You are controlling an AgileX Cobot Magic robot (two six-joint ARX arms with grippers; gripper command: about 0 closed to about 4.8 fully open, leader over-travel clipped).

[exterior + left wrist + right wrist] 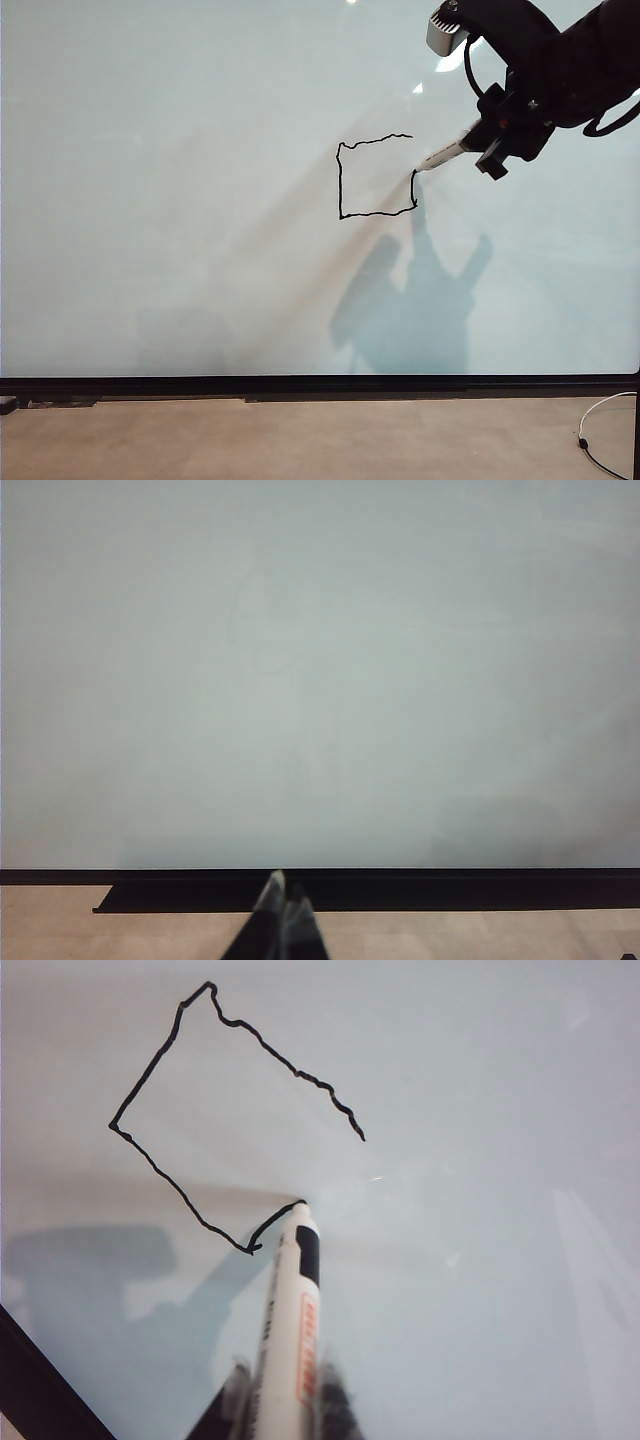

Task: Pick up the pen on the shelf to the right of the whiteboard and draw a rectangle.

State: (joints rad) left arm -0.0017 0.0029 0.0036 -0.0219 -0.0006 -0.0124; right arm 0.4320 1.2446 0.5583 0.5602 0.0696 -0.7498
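Pale grey-white and glossy, the whiteboard (pixel 180 250) filled nearly the whole exterior view, its black bottom edge running above a strip of tan floor (pixel 300 440). Against the board the pen (pixel 443 155) lay slanted, its long axis running from the upper right down to the lower left in the exterior view, with the black tip touching the surface at the upper end of the right-hand stroke. In the right wrist view the pen's (pixel 290 1330) white barrel with red print led straight away from the camera to that same point. The rectangle (pixel 376 177) was partly drawn: top, left and bottom sides were there, the right side reached only partway up, and a gap remained below the top right corner. The right gripper (pixel 492 140) was clamped on the rear of the barrel, high on the right of the board, casting a dark shadow below. The left gripper (pixel 284 905) sat low by the board's bottom edge, its fingertips pressed together on nothing. A white cable (pixel 605 410) lay on the floor at the far right.
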